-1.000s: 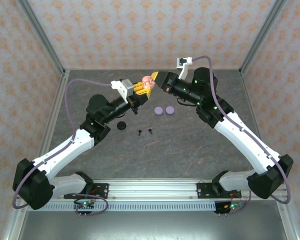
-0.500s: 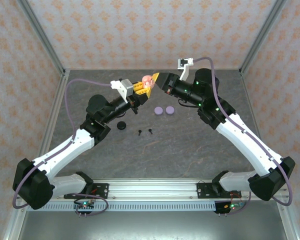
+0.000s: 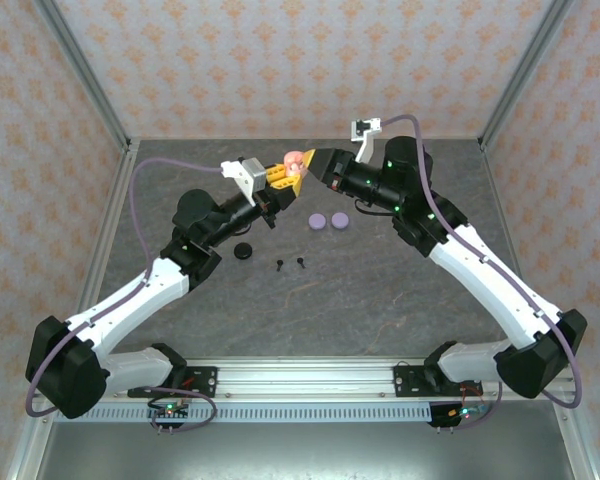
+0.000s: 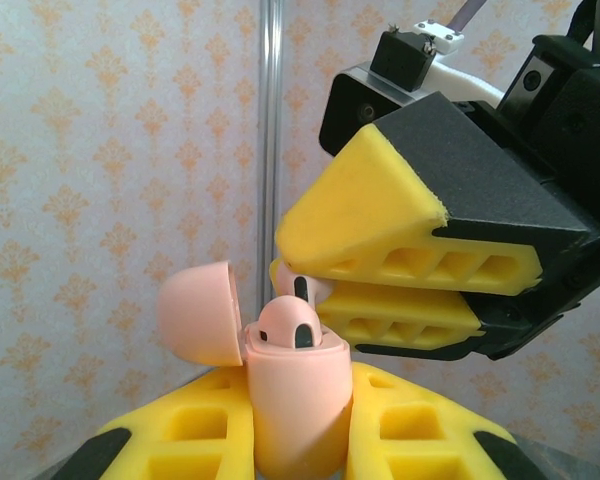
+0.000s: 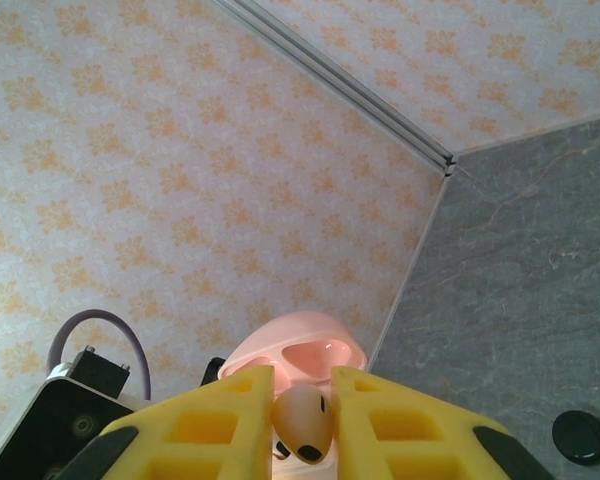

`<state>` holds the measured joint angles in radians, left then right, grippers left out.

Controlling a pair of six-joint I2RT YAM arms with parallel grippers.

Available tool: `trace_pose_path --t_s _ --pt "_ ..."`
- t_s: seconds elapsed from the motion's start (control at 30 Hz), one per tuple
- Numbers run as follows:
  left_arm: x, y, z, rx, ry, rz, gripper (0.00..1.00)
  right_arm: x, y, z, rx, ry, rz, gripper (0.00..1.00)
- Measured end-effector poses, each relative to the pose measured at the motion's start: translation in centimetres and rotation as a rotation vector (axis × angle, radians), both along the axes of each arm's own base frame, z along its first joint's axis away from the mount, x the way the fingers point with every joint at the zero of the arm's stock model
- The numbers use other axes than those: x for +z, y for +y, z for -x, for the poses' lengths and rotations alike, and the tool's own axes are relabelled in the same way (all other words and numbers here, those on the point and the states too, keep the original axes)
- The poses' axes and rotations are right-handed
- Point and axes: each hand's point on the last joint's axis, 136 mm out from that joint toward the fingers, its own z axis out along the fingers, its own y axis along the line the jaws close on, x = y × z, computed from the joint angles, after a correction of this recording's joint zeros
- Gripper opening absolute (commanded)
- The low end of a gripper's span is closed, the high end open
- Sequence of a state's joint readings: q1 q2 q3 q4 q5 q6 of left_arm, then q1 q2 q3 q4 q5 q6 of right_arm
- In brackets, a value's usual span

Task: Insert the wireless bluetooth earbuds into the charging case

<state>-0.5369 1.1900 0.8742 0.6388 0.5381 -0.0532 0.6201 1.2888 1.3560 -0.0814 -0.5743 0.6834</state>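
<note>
The left gripper (image 4: 300,445) clamps an upright pink charging case (image 4: 298,400) between its yellow fingers. The case's lid (image 4: 200,312) is hinged open to the left, and one pink earbud (image 4: 288,325) sits in its mouth. Just above, the right gripper (image 4: 282,264) pinches a second pink earbud (image 4: 308,289).

Both arms extend forward and inward, elbows bent; left tool (image 3: 290,173) and right tool (image 3: 312,160), both clamped, meet tip to tip, raised.

Up at the back the left claw (image 3: 292,176), gripping a pink case (image 3: 296,159), and the right claw (image 3: 313,161), pinching a pink bud (image 5: 302,420), meet tip to tip, blocking that gap. Beneath them two lilac cases (image 3: 319,221) sit side by side on the surface (image 3: 380,300); a black case (image 3: 243,250) and two black buds (image 3: 280,265) lie nearer, to the left. The near surface is bare. Walls (image 3: 280,70) hem three sides.
</note>
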Motion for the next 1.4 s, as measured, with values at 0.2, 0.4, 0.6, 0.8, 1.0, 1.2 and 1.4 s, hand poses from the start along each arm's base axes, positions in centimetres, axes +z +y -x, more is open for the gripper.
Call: trace_pose_path --t_s 0.2,0.4,0.6,0.8,1.0,1.2,1.4 --pt "-0.3 0.0 -0.2 0.004 0.009 -0.004 0.0 -0.1 0.1 -0.2 0.001 0.006 0.008 0.26" --pt "-0.3 0.0 -0.2 0.004 0.009 -0.004 0.0 0.1 0.2 -0.1 0.01 0.006 0.016 0.34" --pt "-0.5 0.0 -0.2 0.003 0.013 -0.007 0.0 0.2 0.2 0.1 0.018 0.002 0.03 0.42" --pt "-0.7 0.0 -0.2 0.003 0.015 -0.008 0.0 0.2 0.3 0.1 0.024 0.002 0.047 0.45" --pt "-0.8 -0.1 -0.2 0.003 0.018 -0.01 0.0 0.0 0.3 0.1 0.025 0.004 0.064 0.47" --pt "-0.9 -0.1 -0.2 0.003 0.02 -0.011 0.0 -0.4 0.1 0.1 0.017 0.003 0.094 0.5" --pt "-0.7 0.0 -0.1 0.003 0.012 -0.007 0.0 -1.6 -0.3 0.2 0.008 0.028 0.146 0.49"
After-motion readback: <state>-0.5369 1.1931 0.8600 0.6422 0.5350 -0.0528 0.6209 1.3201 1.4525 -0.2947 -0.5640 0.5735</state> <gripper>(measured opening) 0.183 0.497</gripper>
